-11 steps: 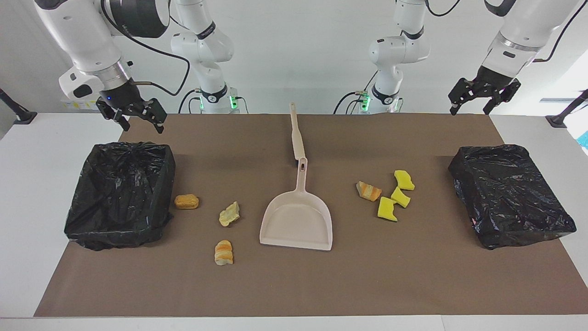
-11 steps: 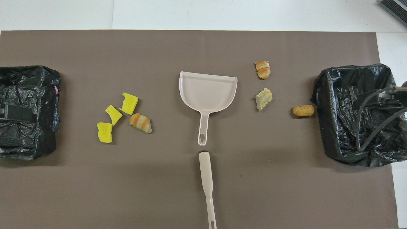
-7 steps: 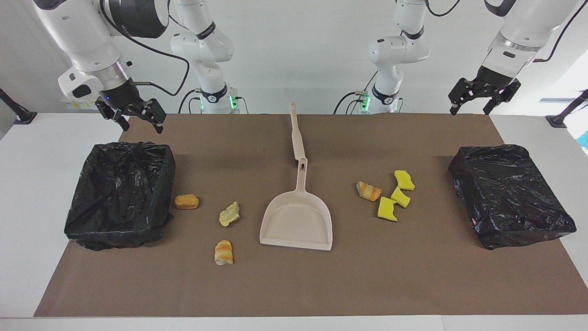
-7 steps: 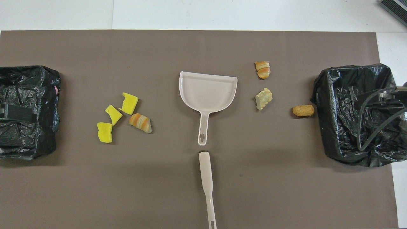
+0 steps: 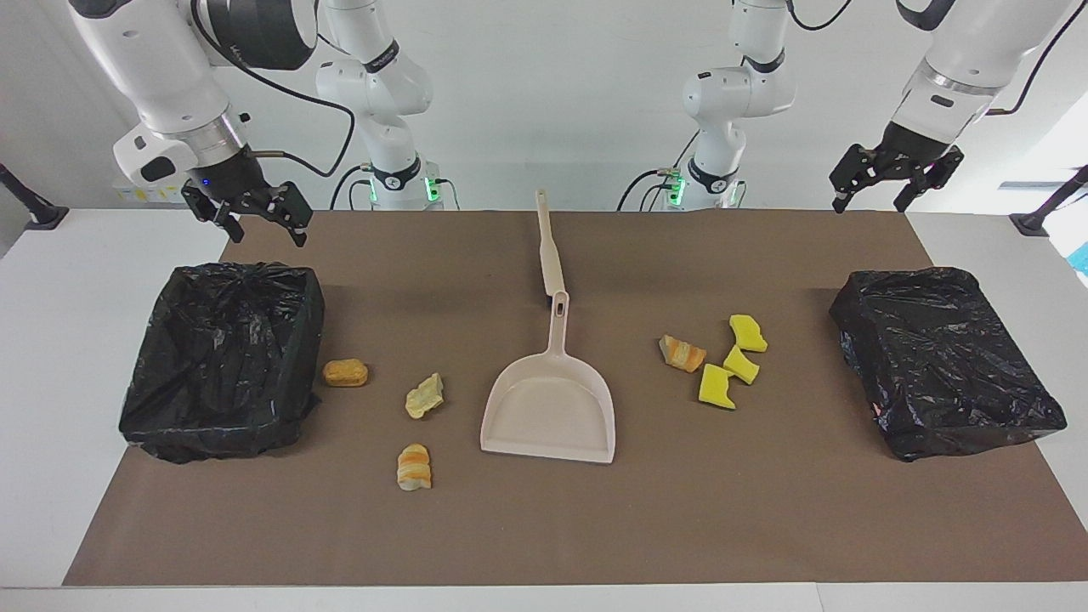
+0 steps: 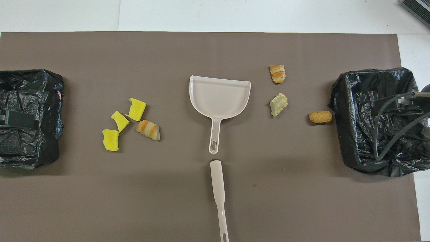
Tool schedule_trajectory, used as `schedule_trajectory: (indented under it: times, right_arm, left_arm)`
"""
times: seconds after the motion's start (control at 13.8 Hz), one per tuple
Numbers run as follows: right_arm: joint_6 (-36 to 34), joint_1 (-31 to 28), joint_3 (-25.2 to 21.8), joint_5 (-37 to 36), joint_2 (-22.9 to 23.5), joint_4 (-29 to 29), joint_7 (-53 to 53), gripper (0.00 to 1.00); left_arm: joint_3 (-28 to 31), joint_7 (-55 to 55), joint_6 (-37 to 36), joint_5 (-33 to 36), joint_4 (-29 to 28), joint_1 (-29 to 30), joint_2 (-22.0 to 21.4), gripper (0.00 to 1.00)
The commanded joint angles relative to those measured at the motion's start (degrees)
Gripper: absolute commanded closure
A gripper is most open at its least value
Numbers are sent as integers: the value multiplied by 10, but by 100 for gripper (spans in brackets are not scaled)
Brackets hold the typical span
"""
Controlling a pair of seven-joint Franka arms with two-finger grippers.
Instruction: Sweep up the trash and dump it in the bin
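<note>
Several scraps of trash lie on the brown mat. Three yellow sponge pieces (image 5: 740, 364) (image 6: 120, 121) and a striped chunk (image 5: 682, 354) lie toward the left arm's end. An orange chunk (image 5: 345, 372), a pale chunk (image 5: 424, 396) and a striped chunk (image 5: 414, 467) lie toward the right arm's end. A bin lined with a black bag (image 5: 221, 357) (image 6: 376, 117) stands at the right arm's end, and my right gripper (image 5: 265, 231) hangs open and empty high above it. My left gripper (image 5: 869, 202) waits open and empty high above the second black bin (image 5: 943, 357).
A beige dustpan (image 5: 548, 408) (image 6: 220, 97) lies mid-mat, its handle pointing at the robots. The beige brush (image 5: 551, 246) (image 6: 218, 188) lies in line with it, nearer to the robots. White table (image 5: 59, 382) borders the mat.
My right gripper has drifted slightly toward the middle of the table. The left arm and everything on the mat have stayed put.
</note>
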Motion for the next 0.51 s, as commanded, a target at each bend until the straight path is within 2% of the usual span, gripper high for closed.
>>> schedule_trajectory:
  times: [0.0, 0.44]
  right_arm:
    - [1, -4, 1, 12, -5, -5, 2, 0]
    - [1, -3, 1, 12, -5, -5, 2, 0]
  left_arm:
    - [3, 3, 0, -5, -10, 1, -11, 0]
    - [-2, 1, -18, -6, -11, -8, -14, 0]
